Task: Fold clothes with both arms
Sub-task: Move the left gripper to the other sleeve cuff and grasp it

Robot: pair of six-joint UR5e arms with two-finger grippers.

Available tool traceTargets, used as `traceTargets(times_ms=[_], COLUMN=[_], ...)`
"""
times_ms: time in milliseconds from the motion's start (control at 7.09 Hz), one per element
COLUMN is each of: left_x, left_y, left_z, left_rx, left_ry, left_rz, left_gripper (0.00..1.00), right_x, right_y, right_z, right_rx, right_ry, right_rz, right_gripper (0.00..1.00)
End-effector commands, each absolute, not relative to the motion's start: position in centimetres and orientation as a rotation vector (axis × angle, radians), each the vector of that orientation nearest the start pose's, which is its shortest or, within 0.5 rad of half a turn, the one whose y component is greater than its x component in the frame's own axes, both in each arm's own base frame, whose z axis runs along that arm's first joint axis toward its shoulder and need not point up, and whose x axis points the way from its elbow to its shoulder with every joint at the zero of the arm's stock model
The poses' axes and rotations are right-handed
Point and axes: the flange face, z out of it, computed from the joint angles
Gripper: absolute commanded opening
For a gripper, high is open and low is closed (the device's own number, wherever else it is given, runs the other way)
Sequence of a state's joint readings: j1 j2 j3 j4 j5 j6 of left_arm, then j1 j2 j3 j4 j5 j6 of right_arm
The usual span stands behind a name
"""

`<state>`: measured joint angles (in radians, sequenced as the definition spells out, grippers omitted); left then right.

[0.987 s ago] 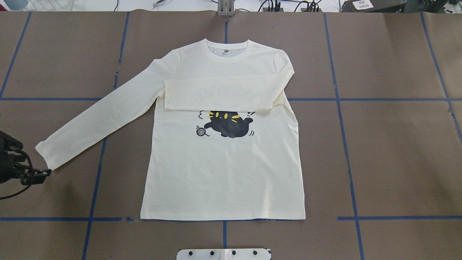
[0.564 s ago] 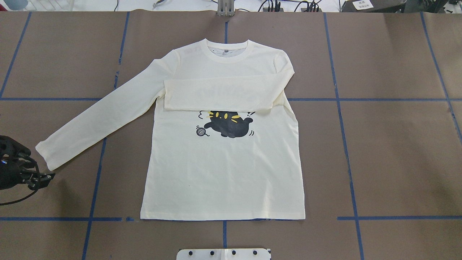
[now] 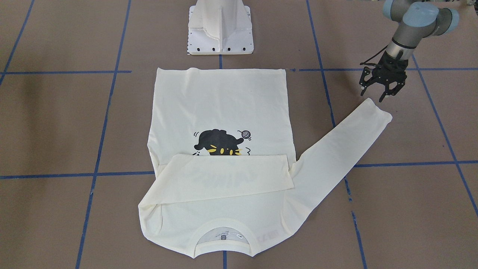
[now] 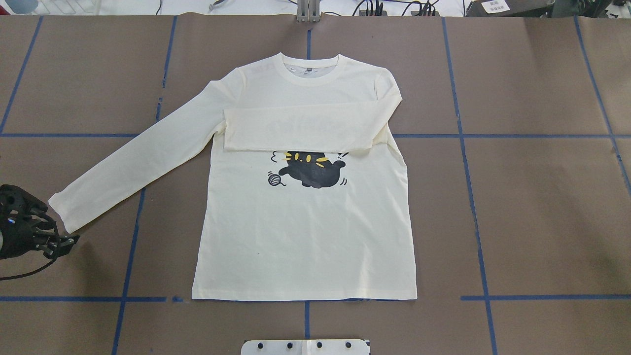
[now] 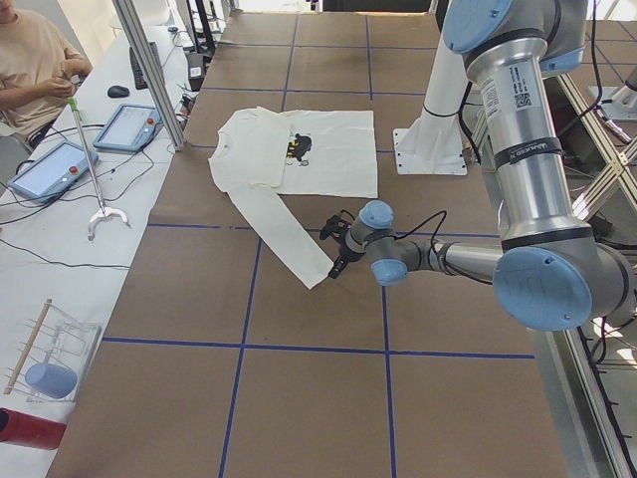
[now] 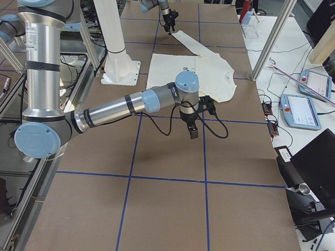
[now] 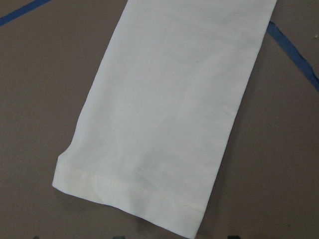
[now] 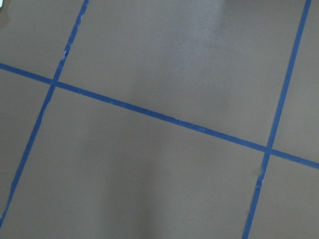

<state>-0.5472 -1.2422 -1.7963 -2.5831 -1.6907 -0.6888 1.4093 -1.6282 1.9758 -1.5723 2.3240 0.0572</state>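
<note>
The cream-white long-sleeved cat-print shirt [image 4: 305, 236] is being supported flat by the brown paper-covered counter [image 4: 532, 207]. Its outstretched sleeve cuff [image 7: 124, 196] is lying just beside the black left claw [image 3: 378, 95], which is closing. The black right claw [image 6: 192, 130] is being held apart from the shirt, and it is spread.
</note>
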Motion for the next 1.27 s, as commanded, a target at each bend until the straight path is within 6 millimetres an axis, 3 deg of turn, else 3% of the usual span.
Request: traceTargets(times_ms=[0,282,423,564,846,1128], left_x=[27.7,28.0,28.0,28.0,27.7,25.9], left_y=[-31.1,-31.3,-31.3,-31.3,-31.6,-33.9], left_z=[58.9,59.3,59.4,59.2,58.8,55.9], left_rx=[0.509,0.504,0.504,0.507,0.522,0.657], left_ry=[0.76,0.754,0.754,0.756,0.754,0.713], left_rz=[0.366,0.366,0.366,0.364,0.362,0.353], left_gripper=[0.58,0.49,0.33,0.0,0.0,0.0], right_x=[-1.0,-1.0,-1.0,-1.0,-1.0,-1.0], right_y=[-46.7,-46.7,-46.7,-46.7,-46.7,-46.7], right_z=[48.8,48.8,48.7,48.7,48.8,48.9], right_rx=[0.246,0.246,0.247,0.247,0.245,0.245], right_ry=[-0.778,-0.778,-0.778,-0.778,-0.778,-0.778], right_rz=[-0.228,-0.228,-0.228,-0.228,-0.227,-0.228], right_gripper=[1.0,1.0,1.0,1.0,1.0,1.0])
